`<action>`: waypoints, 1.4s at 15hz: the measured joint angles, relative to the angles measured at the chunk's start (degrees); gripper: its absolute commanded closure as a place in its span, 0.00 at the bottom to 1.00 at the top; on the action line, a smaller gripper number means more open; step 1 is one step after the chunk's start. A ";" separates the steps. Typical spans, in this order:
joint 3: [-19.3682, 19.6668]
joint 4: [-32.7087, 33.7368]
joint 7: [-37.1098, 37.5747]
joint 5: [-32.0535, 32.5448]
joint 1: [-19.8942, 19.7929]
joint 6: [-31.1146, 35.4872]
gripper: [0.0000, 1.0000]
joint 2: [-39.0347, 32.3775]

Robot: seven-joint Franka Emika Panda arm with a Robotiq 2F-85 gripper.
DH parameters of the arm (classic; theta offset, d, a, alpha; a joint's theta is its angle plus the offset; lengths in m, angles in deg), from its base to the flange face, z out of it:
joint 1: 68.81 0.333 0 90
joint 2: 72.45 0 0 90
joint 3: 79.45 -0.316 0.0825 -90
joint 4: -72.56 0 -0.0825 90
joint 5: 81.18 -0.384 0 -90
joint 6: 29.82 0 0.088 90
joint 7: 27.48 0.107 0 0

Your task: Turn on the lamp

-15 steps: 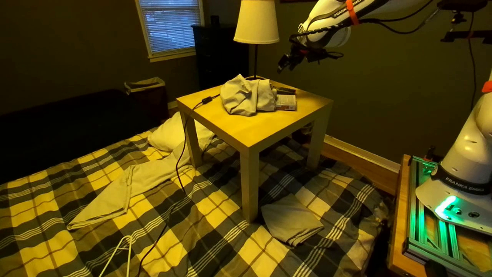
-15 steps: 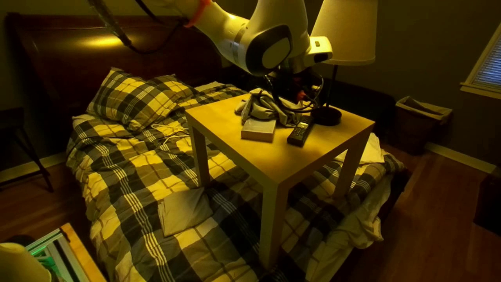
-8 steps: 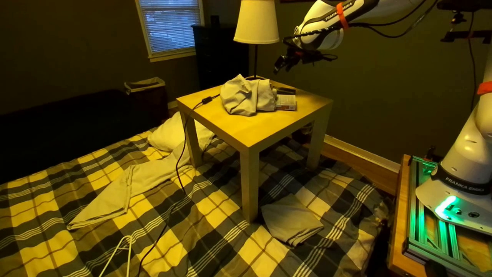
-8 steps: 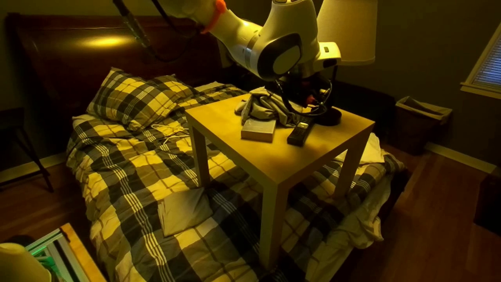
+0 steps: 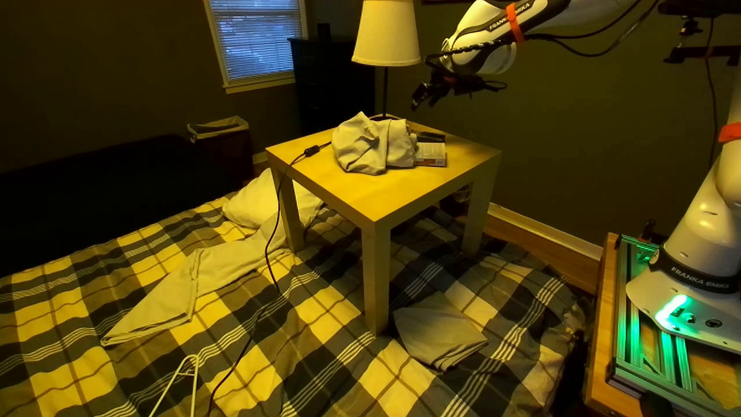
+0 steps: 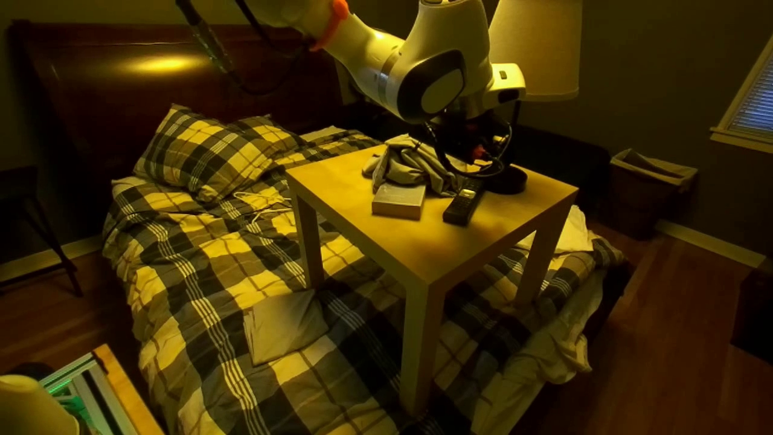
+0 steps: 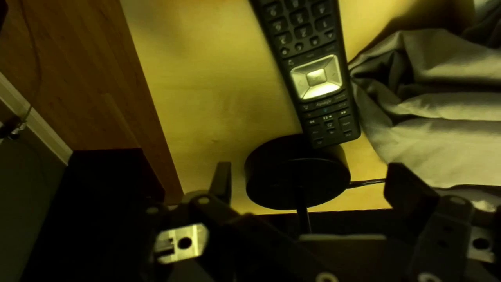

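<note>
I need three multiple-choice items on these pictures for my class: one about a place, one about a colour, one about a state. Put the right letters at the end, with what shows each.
1. Where does the lamp stand?
A. on the floor
B. on the table
C. on the window sill

2. What colour is the lamp's base?
A. black
B. white
C. red

3. How is the claw?
A. shut on the remote
B. shut on the lampshade
C. open, holding nothing

Right letters:
1. B, since an exterior view shows the base resting on the table.
2. A, since the wrist view shows a black disc under the stem.
3. C, since in the wrist view its fingers stand wide apart.
</note>
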 measured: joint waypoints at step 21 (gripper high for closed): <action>-25.89 17.06 -32.18 -15.43 -21.59 12.61 1.00 -20.43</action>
